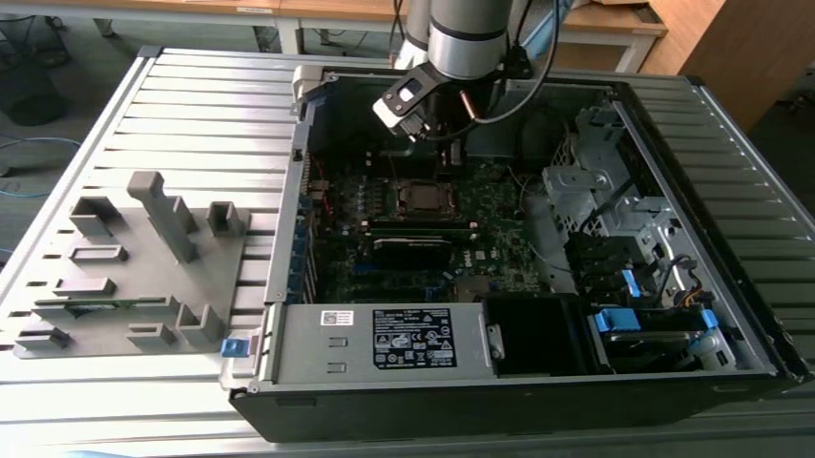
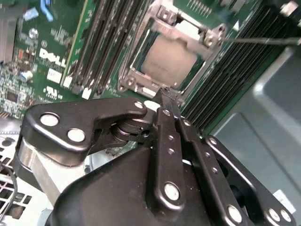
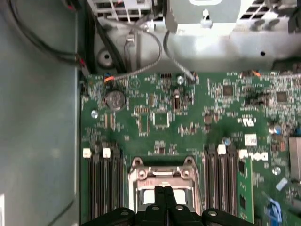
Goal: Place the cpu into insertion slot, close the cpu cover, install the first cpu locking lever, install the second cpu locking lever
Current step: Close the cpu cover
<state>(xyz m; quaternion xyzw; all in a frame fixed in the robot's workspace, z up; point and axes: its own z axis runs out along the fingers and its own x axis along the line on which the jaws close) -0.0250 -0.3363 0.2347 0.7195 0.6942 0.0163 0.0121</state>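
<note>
One chip (image 2: 170,60), silvery-grey, sits in the one square socket (image 1: 418,197) on the green board. One thin metal cover (image 2: 188,29) lies down around it, and the chip's face shows through the cover's window. One gripper (image 2: 165,94) hangs over the socket with its two fingers pressed together and nothing between them. In the second wrist view their tips stand just beside the cover's near edge; whether they touch it cannot be told. One thin wire lever (image 2: 263,41) juts out sideways past the cover's corner, above the dark slots.

Two banks of long black slots (image 3: 101,183) flank the socket, one on each side. One round coin battery (image 3: 115,100) sits on the board farther off. In the exterior view the arm (image 1: 469,33) comes down from twelve o'clock into the one open computer case (image 1: 726,143). One grey rack (image 1: 128,277) of blocks lies at nine o'clock from the case, on the exterior view's left, and both rest on the slatted table (image 1: 191,105).
</note>
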